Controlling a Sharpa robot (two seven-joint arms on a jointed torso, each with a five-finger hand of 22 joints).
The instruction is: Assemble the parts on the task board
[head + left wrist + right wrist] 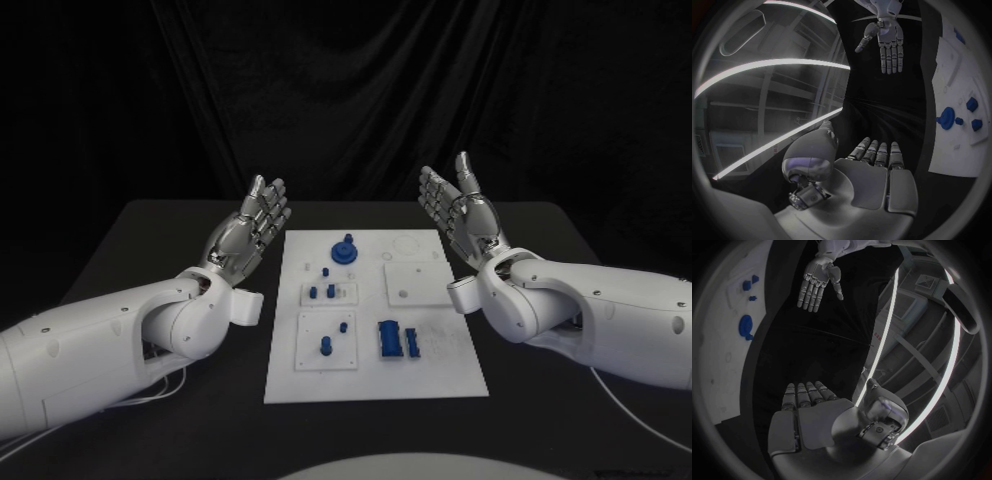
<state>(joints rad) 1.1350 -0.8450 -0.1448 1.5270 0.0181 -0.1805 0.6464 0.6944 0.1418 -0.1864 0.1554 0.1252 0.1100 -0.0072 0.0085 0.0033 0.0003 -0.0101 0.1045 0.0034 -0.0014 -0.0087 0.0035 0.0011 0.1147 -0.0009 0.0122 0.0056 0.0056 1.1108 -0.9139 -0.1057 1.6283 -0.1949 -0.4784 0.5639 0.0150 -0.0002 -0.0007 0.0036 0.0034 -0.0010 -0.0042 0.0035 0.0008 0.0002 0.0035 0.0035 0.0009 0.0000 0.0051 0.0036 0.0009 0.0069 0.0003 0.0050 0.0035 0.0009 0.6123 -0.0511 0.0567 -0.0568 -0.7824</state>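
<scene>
Both robot hands held up off the black bench (pixel 173 225), flat and spread, holding nothing — left robot hand (pixel 253 228) beside the board's left edge, right robot hand (pixel 462 205) beside its far right corner, palms turned inward toward each other. Neither touches anything.

White rectangular task board (pixel 447 370) lies in the middle of the bench, its long axis running away from the robot. On it: a round blue knob-like part (pixel 346 250) standing near the far end, small blue pegs (pixel 327 291) upright in the left middle plate, two more small blue pegs (pixel 335 338) in the near left plate, and a blue rectangular block part (pixel 398 338) near the middle, its long side along the board's length. The white plate at far right (pixel 414 283) carries no blue piece that I can see.

Step in hand — judgement: none visible; the hands are moving clear of the board. This fits either a pose ahead of reaching in or a withdrawal with the parts seated; whether every part sits in its final socket is too small to tell. Any further move would call for a hand to drop over the board and close on a small upright piece.
</scene>
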